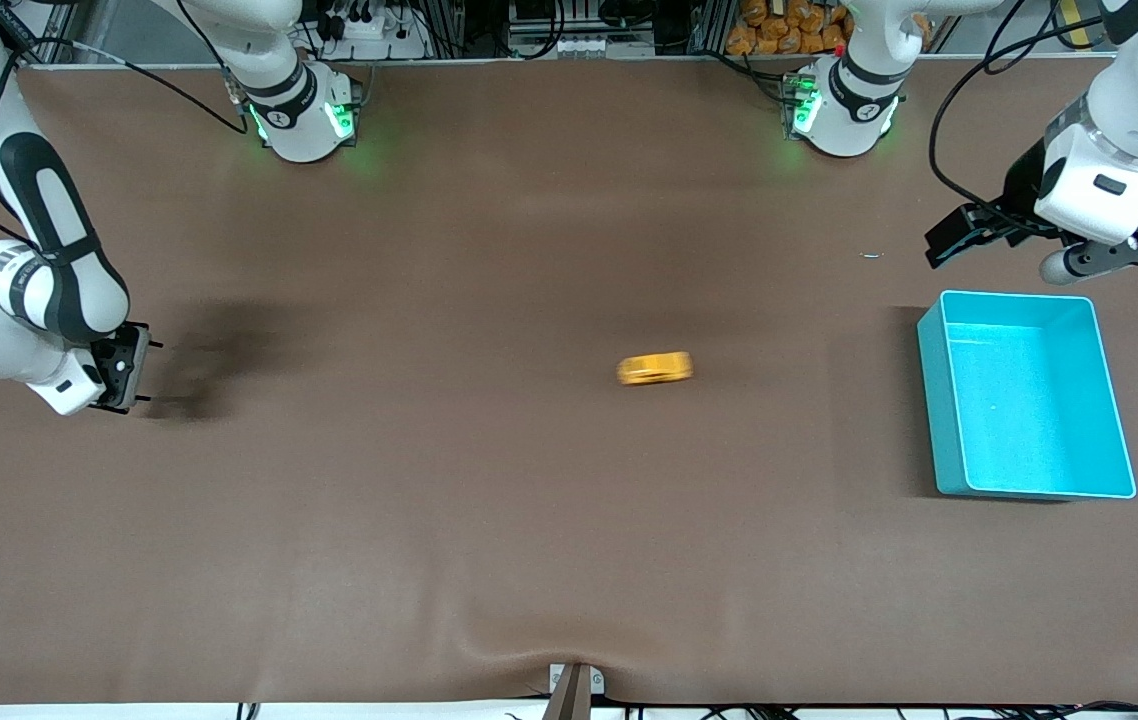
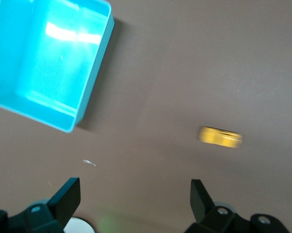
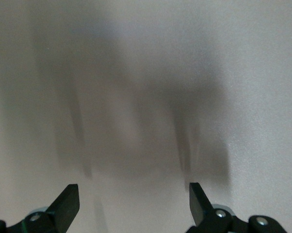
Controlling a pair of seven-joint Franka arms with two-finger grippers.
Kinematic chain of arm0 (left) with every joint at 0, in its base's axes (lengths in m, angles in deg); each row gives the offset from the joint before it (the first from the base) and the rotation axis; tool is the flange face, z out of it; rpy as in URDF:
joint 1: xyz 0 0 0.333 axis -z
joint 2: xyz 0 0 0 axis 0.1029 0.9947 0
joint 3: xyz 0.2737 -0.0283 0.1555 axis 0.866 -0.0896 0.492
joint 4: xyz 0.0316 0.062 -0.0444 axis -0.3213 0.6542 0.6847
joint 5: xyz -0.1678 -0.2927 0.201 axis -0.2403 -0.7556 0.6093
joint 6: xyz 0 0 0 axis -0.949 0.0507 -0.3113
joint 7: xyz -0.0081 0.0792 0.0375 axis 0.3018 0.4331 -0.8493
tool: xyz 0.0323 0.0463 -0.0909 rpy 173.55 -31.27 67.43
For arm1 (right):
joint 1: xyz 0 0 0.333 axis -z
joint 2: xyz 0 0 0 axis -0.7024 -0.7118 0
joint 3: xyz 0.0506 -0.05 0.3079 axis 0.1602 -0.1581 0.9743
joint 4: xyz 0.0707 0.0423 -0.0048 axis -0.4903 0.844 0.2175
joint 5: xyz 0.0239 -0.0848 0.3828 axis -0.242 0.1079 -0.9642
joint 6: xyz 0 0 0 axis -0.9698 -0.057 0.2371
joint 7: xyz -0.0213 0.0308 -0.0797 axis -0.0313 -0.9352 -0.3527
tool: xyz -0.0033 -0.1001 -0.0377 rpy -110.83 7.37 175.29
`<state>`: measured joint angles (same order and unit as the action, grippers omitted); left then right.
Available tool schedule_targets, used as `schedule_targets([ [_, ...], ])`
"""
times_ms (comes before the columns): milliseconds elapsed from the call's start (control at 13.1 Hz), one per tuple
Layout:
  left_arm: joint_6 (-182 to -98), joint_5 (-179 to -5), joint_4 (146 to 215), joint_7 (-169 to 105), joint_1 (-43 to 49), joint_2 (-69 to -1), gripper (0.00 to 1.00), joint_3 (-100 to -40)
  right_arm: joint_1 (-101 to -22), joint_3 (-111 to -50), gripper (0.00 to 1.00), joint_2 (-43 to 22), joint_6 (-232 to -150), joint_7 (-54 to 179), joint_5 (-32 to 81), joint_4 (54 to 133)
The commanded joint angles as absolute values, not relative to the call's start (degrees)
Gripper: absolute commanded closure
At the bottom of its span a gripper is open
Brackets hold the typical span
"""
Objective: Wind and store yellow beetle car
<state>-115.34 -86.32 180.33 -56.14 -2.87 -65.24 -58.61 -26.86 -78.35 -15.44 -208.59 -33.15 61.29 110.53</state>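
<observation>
The yellow beetle car (image 1: 656, 369) stands alone on the brown table near its middle, between the two arms. It also shows in the left wrist view (image 2: 220, 137). The teal bin (image 1: 939, 400) sits at the left arm's end and is empty; the left wrist view shows its wall (image 2: 95, 80). My left gripper (image 1: 941, 248) hangs open and empty over the table, close to the bin's corner; its fingers stand wide apart in its own view (image 2: 135, 194). My right gripper (image 1: 151, 373) is open and empty, low over bare table at the right arm's end (image 3: 134, 196).
A small white scrap (image 1: 873, 256) lies on the table near the left gripper, and shows in the left wrist view (image 2: 89, 162). A clamp (image 1: 574, 690) sits at the table's edge nearest the front camera. Cables and boxes line the edge by the arms' bases.
</observation>
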Motion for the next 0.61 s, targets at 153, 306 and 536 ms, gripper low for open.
schedule_targets([
  [153, -117.41, -89.5, 189.0, -63.87, -6.16, -69.84, 0.0, -58.8, -24.76, -77.43, 0.0, -15.12, -207.46, -34.15, 60.24, 109.96],
  [306, -120.75, -89.59, 194.1, -64.24, -7.75, -72.03, 0.0, -58.88, -24.58, -77.34, 0.0, -15.12, -207.46, -34.06, 60.15, 109.96],
  [536, -122.43, -91.17, 196.23, -67.3, -9.25, -72.84, 0.0, -58.8, -24.23, -77.43, 0.0, -14.33, -207.46, -33.72, 57.09, 109.78],
])
